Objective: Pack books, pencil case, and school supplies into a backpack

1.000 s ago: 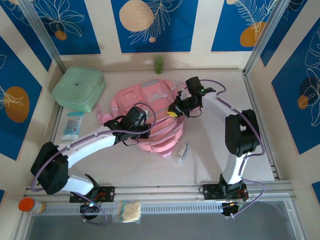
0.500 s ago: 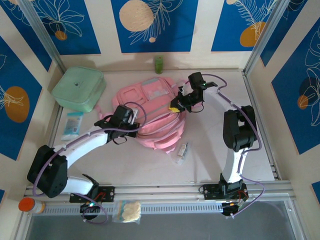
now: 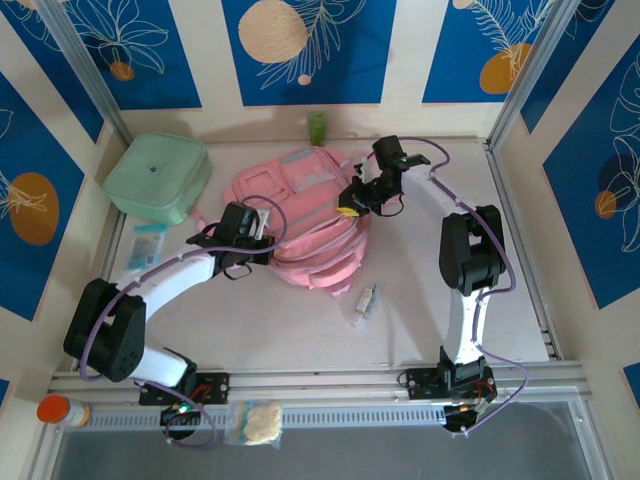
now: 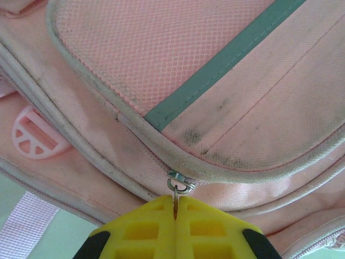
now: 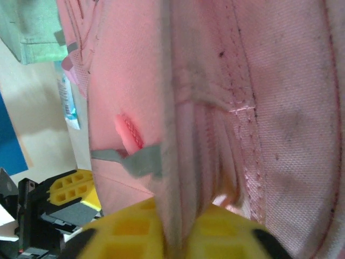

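The pink backpack (image 3: 300,215) lies in the middle of the table, its front pockets facing up. At the bag's left side, my left gripper (image 3: 258,238) is shut on a small metal zipper pull (image 4: 176,200) that hangs from the slider (image 4: 181,180). My right gripper (image 3: 350,206) is at the bag's right edge, with a fold of the backpack's fabric (image 5: 186,162) pinched between its yellow fingers (image 5: 129,232). A small clear-grey piece (image 3: 365,303) lies on the table in front of the bag. Left of the bag is a flat white and light-blue packet (image 3: 148,248). The books and the pencil case are out of view.
A mint-green lidded box (image 3: 157,178) stands at the back left. A small green bottle (image 3: 317,128) stands by the back wall. On the front rail lie an orange-capped bottle (image 3: 57,410) and a clear bag (image 3: 255,422). Bare table lies front right.
Both grippers have moved toward the back, the left one also to the left. The backpack has shifted back with them. Its right edge now sits higher in the right gripper.
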### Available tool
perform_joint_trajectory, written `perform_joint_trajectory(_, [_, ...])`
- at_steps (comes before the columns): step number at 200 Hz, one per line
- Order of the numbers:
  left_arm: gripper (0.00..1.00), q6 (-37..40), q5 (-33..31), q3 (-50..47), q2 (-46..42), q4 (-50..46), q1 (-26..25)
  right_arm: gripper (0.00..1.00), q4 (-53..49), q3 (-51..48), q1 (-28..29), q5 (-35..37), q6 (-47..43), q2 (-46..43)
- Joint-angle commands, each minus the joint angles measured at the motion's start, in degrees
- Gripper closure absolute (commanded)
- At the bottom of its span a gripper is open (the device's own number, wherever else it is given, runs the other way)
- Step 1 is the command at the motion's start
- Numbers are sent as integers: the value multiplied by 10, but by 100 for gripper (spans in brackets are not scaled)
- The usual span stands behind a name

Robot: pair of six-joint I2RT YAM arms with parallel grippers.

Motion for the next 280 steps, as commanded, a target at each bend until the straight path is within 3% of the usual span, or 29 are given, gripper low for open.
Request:
perform_joint_trajectory(1, [84,-17,13,-13,-19,-39,2,72,2,12,-7,68,-22,-22])
perform_joint_trajectory(19, [69,-23,19,-17,-39,-54,-4,61,-9,-15,0,105,-22,-57])
perform_joint_trajectory(49, [57,-44,26,-25,-75,-76,-30,50,-28,-78,19,171,-6,-134])
perform_joint_trajectory(99, [44,-121,18,-69,-131,-47,-107,26,-93,-225,124,359,61,-288])
perform_joint_trajectory(152, [35,-146,20,-115,-156,1,-156,0,-109,-399,266,423,237,-402])
perform_joint_trajectory(185, [32,-173,1,-146,-167,63,-197,1,-76,-451,333,424,320,-393])
perform_joint_trajectory(219, [28,-183,-4,-150,-152,71,-200,1,-17,-468,375,417,380,-342])
perform_joint_trajectory(280, [17,-201,-20,-154,-144,74,-200,11,-4,-462,388,446,407,-263])
